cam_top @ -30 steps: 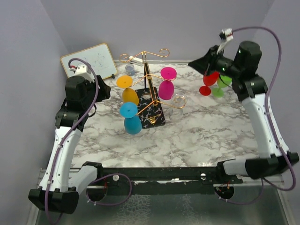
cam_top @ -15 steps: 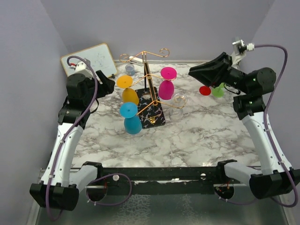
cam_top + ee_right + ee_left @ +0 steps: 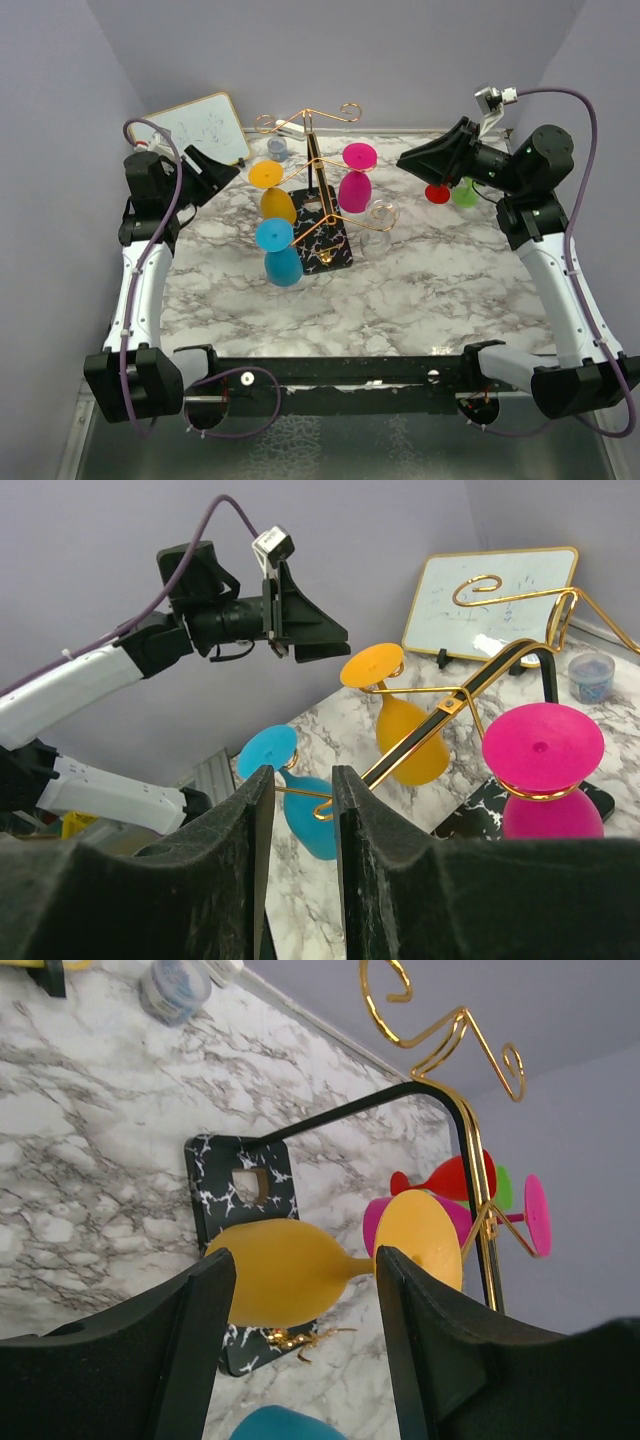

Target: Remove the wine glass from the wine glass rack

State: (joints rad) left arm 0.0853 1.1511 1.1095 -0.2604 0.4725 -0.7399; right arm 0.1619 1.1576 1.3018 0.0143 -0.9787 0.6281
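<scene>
The wine glass rack (image 3: 312, 130) stands mid-table on its black veined base (image 3: 338, 255). A yellow glass (image 3: 277, 204), a blue glass (image 3: 284, 266), a magenta glass (image 3: 354, 191) and a clear glass (image 3: 380, 214) hang from it upside down. My left gripper (image 3: 222, 168) is open and empty, in the air left of the rack. In the left wrist view the yellow glass (image 3: 285, 1270) lies beyond my fingers (image 3: 200, 1340). My right gripper (image 3: 405, 157) is held high to the right of the rack, its jaws narrowly apart and empty (image 3: 300, 775).
A red glass (image 3: 437, 193) and a green glass (image 3: 464, 192) stand on the marble table at the back right, below the right gripper. A whiteboard (image 3: 190, 125) leans at the back left. A small jar (image 3: 277, 148) sits behind the rack.
The right gripper has moved a little toward the near side of the table. The left arm has turned, its gripper now pointing at the yellow glass.
</scene>
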